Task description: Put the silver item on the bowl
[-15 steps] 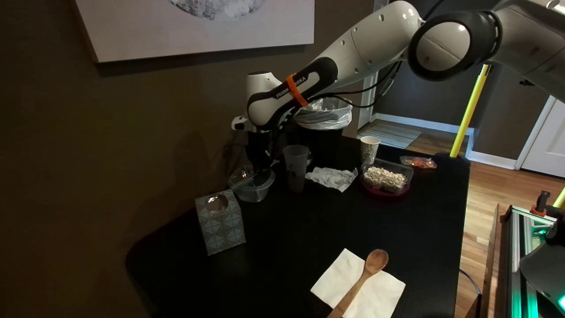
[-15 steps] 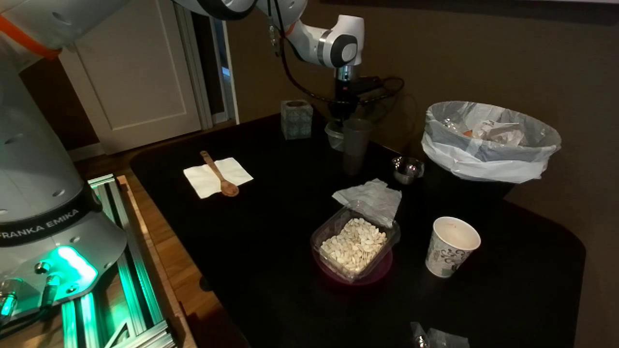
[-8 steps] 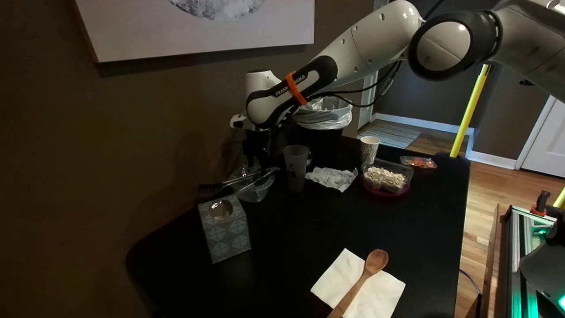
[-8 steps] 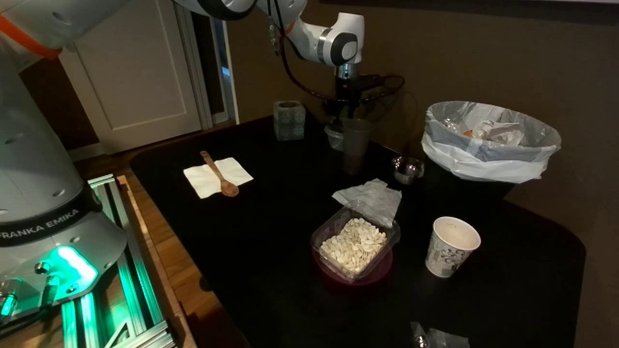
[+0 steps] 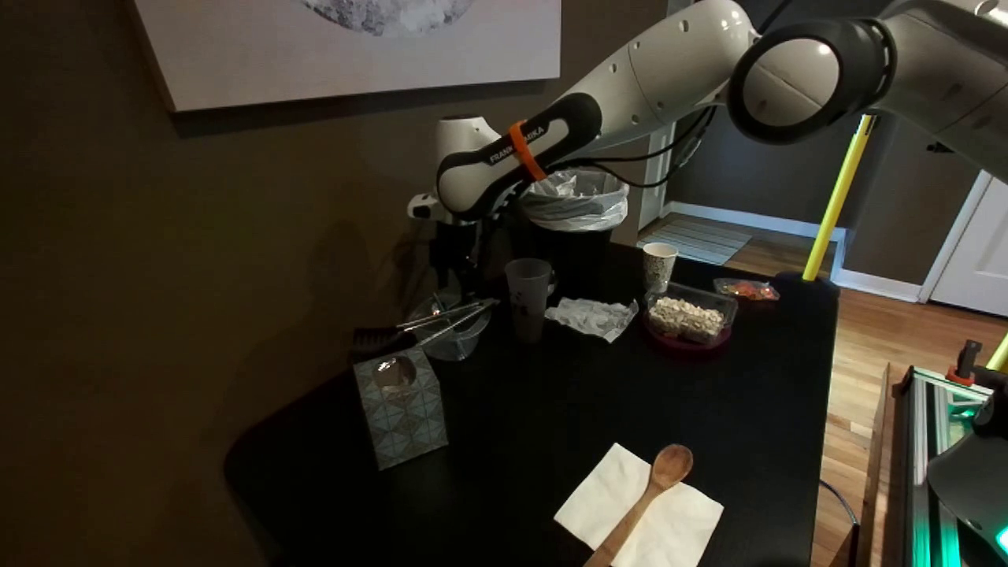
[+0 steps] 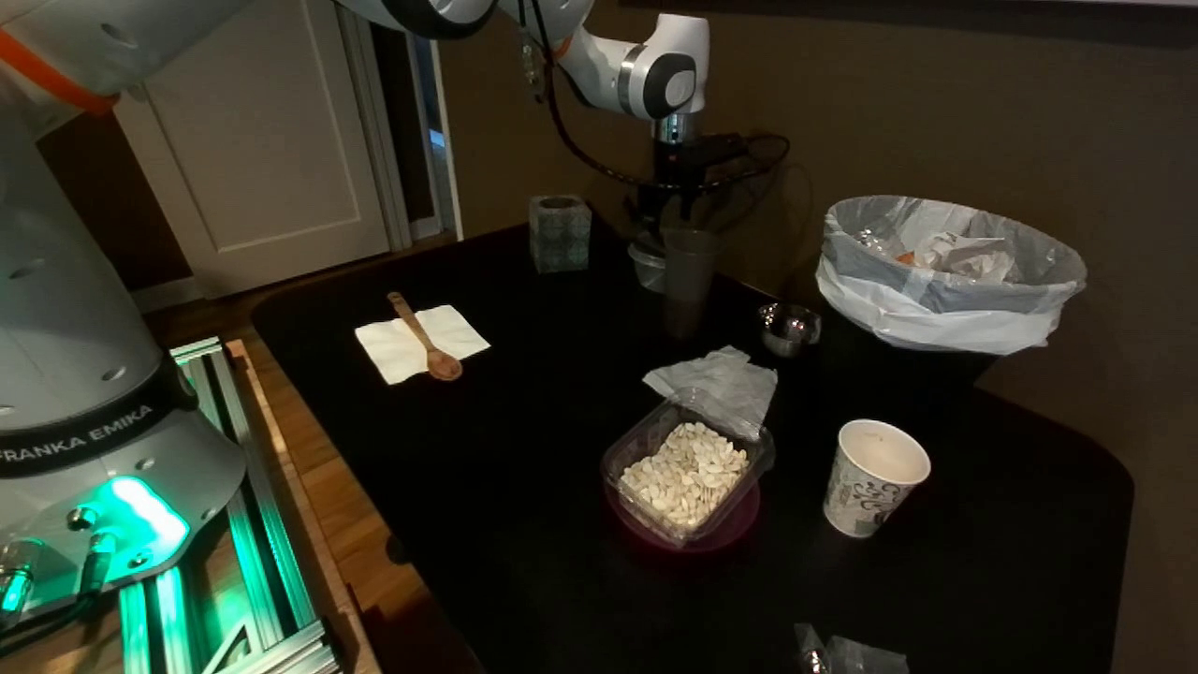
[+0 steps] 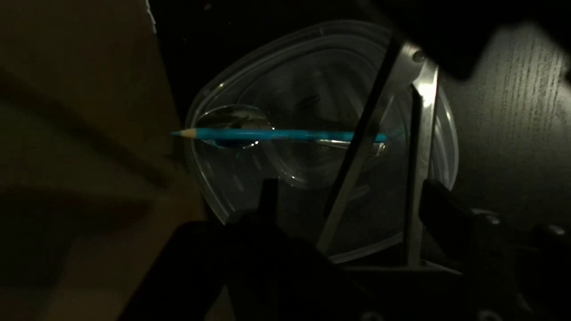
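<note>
black tabletop (image 5: pixel 535 425) lies alongside a brown wall (image 5: pixel 228 205), above wooden flooring (image 5: pixel 874 323).

place: home | wall art (image 5: pixel 354 67) | panelled door (image 6: pixel 271 131) | wooden floor (image 5: pixel 862 331) | striped rug (image 5: pixel 697 240)

Brown wall (image 5: pixel 197 205) (dim), wooden floor (image 5: pixel 874 335).

There is one pair of tongs (image 7: pixel 425 133), one pencil (image 7: pixel 276 134) and one wooden spoon (image 5: pixel 642 505).
</note>
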